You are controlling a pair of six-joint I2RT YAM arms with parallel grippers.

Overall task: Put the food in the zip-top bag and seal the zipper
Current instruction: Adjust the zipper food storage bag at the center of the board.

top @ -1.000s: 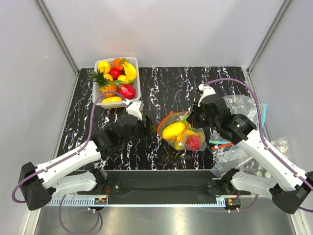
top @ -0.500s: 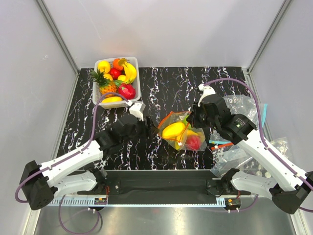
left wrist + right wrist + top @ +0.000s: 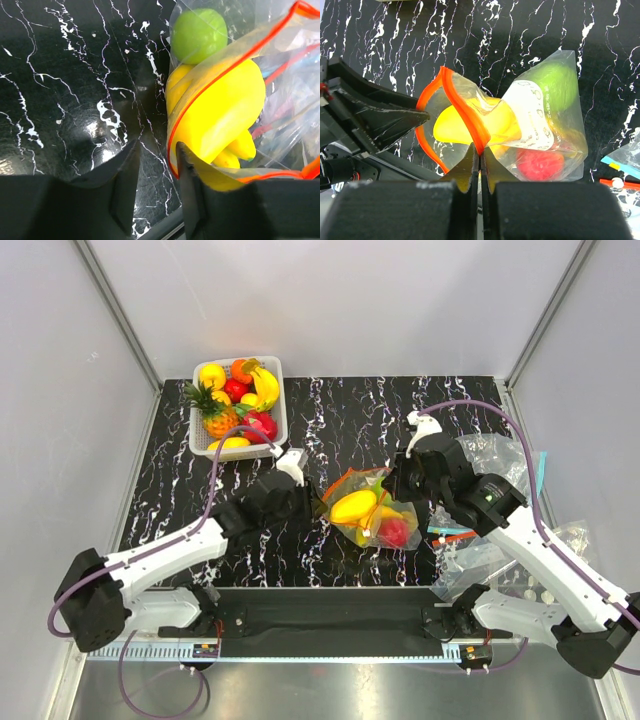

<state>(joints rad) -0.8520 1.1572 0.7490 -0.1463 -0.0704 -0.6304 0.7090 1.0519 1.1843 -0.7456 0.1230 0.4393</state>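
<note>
Top external view: a black, white-veined table (image 3: 350,420) is walled by pale grey panels (image 3: 330,300). At its middle the zip-top bag (image 3: 372,505) is laid, a banana bunch (image 3: 220,115) inside. Its zipper (image 3: 462,107) is pinched by the right gripper (image 3: 480,150), jaws pressed together. On the left gripper (image 3: 157,150) the jaws are seen apart, the zipper edge seemingly between them, half hidden.

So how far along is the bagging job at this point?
Done: the banana bunch, green apple and red apple lie inside the zip-top bag. In hand: the right gripper pinches the zipper at one side of the gaping mouth; the left gripper sits at the opposite rim, jaws apart. Left: pressing the zipper shut along its length.
</note>
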